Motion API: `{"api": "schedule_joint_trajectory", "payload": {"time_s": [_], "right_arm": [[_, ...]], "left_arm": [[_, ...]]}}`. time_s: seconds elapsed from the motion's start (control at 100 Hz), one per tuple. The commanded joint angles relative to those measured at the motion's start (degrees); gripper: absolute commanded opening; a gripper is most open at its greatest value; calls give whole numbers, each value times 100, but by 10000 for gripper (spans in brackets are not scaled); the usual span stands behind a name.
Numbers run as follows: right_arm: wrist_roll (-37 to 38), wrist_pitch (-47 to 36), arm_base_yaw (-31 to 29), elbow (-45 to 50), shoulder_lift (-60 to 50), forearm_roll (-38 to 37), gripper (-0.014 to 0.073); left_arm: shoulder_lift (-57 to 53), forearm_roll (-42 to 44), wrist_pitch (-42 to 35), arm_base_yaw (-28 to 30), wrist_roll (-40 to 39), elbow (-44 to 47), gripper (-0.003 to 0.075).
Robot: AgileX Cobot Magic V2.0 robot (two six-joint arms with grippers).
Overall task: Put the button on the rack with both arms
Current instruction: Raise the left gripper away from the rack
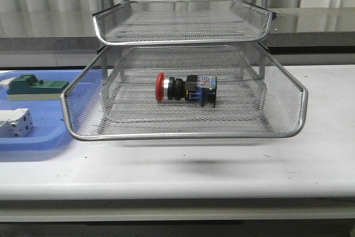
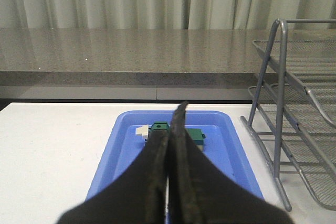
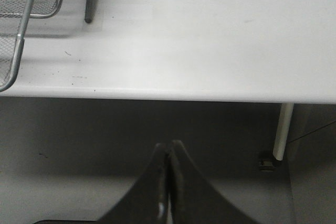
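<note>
The button, with red mushroom head, black body and blue rear block, lies on its side in the lower tier of the silver wire-mesh rack. The head points left. No gripper shows in the front view. My left gripper is shut and empty, above the near end of the blue tray, with the rack's frame to its right. My right gripper is shut and empty, off the table's front edge over the floor. A corner of the rack shows in the right wrist view.
The blue plastic tray at the left holds a green-topped block and a white-grey terminal block. The green block also shows in the left wrist view. A grey counter and curtains stand behind. A table leg shows below the edge.
</note>
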Motion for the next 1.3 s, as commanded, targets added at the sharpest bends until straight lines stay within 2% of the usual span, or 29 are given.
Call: {"api": "schedule_joint_trajectory", "payload": {"time_s": [0.0, 0.32, 0.5, 0.71, 0.88, 1.29], "right_arm": [[-6, -299, -3, -195, 3, -93, -70], [-6, -304, -3, -195, 3, -43, -70], [-6, -782, -3, -195, 3, 37, -70], [-6, -1352, -3, -195, 39, 873, -70], [-178, -1195, -3, -195, 644, 1742, -69], [-1750, -1025, 14, -195, 2516, 3371, -69]], "left_arm": [[35, -47, -450, 5, -45, -158, -20], [35, -47, -450, 5, -45, -158, -20], [35, -47, -450, 5, -45, -158, -20], [35, -47, -450, 5, -45, -158, -20], [35, -47, -450, 5, -45, -158, -20], [35, -47, -450, 5, -45, -158, -20]]}}
